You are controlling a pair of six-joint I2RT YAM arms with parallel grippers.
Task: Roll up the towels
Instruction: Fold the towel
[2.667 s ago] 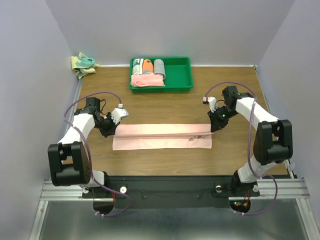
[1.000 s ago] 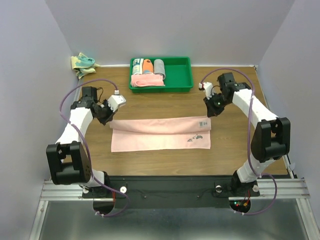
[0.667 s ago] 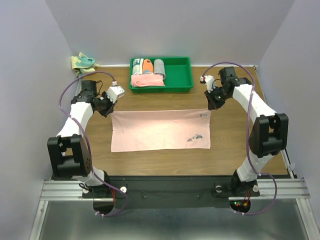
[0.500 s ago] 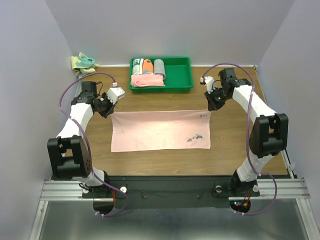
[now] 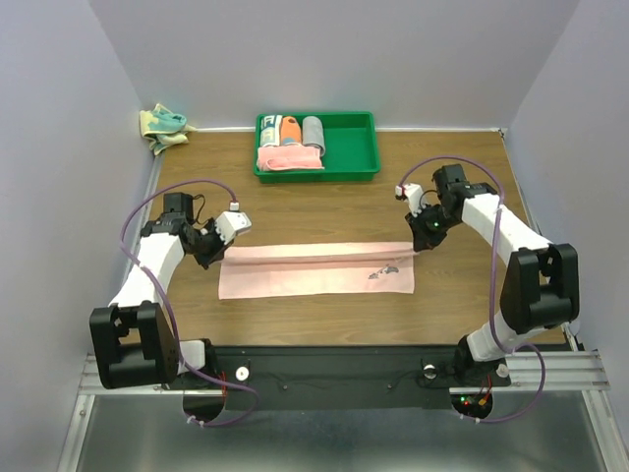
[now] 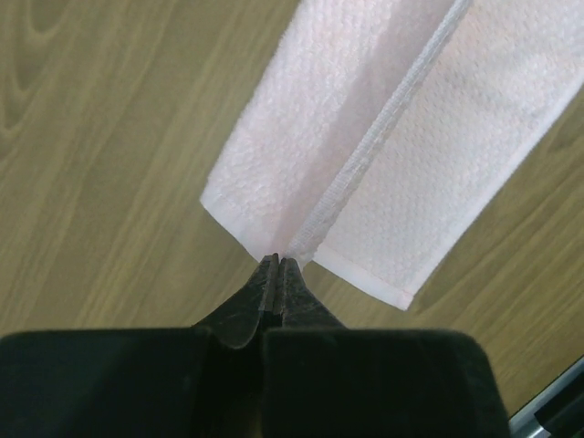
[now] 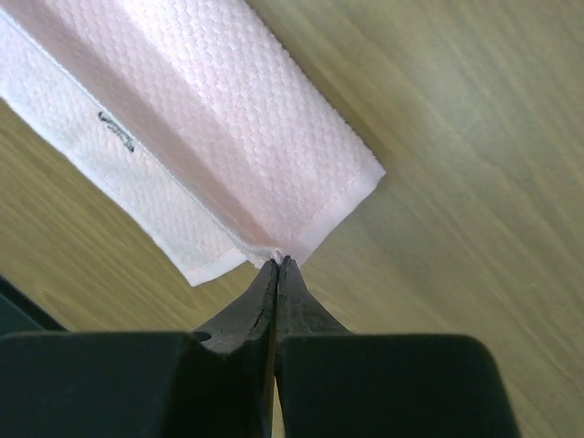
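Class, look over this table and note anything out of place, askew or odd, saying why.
The teal and yellow towel sits crumpled in a heap at the far left corner of the table, against the wall, neither laid flat nor rolled. Nothing else stands out.

A green tray (image 5: 349, 144) — far side (centre) — on the wooden table (image 5: 314, 320).

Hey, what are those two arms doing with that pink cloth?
A two-armed robot is working on a pale pink cloth towel on the wooden table. The left end effector and the right end effector are each shut on a corner at opposite ends, holding one long edge folded over the rest. It is not rolled yet. A crumpled teal and yellow towel lies in the far left corner, and a green plastic tray at the back holds rolled cloths.
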